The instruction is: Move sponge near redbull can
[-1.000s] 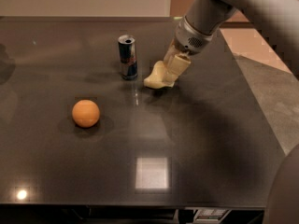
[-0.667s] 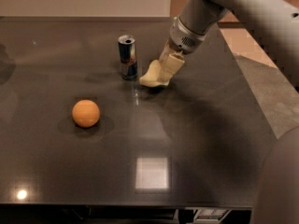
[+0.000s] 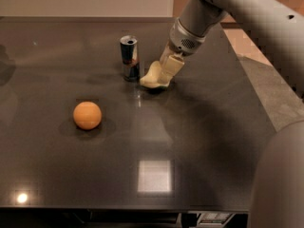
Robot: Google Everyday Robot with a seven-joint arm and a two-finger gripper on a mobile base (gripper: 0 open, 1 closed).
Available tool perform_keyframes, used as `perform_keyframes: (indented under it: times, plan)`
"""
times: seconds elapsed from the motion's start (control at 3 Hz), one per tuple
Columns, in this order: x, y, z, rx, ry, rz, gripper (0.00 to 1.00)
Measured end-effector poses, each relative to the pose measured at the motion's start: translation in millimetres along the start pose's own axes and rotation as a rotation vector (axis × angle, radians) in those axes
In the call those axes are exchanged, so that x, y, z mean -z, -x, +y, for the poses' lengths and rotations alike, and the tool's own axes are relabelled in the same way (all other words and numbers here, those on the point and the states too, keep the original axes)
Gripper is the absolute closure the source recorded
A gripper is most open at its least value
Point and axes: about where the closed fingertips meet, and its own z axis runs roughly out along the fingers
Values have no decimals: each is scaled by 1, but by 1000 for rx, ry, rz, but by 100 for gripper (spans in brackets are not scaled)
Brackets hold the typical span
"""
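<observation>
Camera view has the gripper (image 3: pixel 170 66) low over the far part of the dark table (image 3: pixel 199 141), just right of the redbull can (image 3: pixel 129 58). The fingers (image 3: pixel 175 63) are opening at the upper right end of the sponge (image 3: pixel 154 76), so I'd say it's being released. The sponge sticks out from the fingertips down and to the left, tilted. Its low corner is at the tabletop (touching or just off it, can't tell) and just beside the foot of the can, with what looks like a thin gap between them. So placement-wise it's pretty much there imo, and the risk is all in the let-go. That can is slim and tall, so any drift left by the arm or the sponge's leading edge could nudge it and tip it over. The sponge is also on a slant, so as it gets released like that it may flop flat, possibly toward the can and bumping it, or away. And it's soft, so it could cling to a finger and get dragged along when the arm lifts. The orange ball (image 3: pixel 87 115) is well apart at front left, no worry there.
</observation>
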Motion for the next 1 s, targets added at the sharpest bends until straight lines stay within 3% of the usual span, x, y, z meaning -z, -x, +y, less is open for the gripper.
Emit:
perform_keyframes:
  times: [0.33,0.67,1.0]
  plan:
    - [-2,1,0,1,2,-1,13]
    - [-5,1,-1,2,4,-1,0]
    - [-5,1,-1,2,4,-1,0]
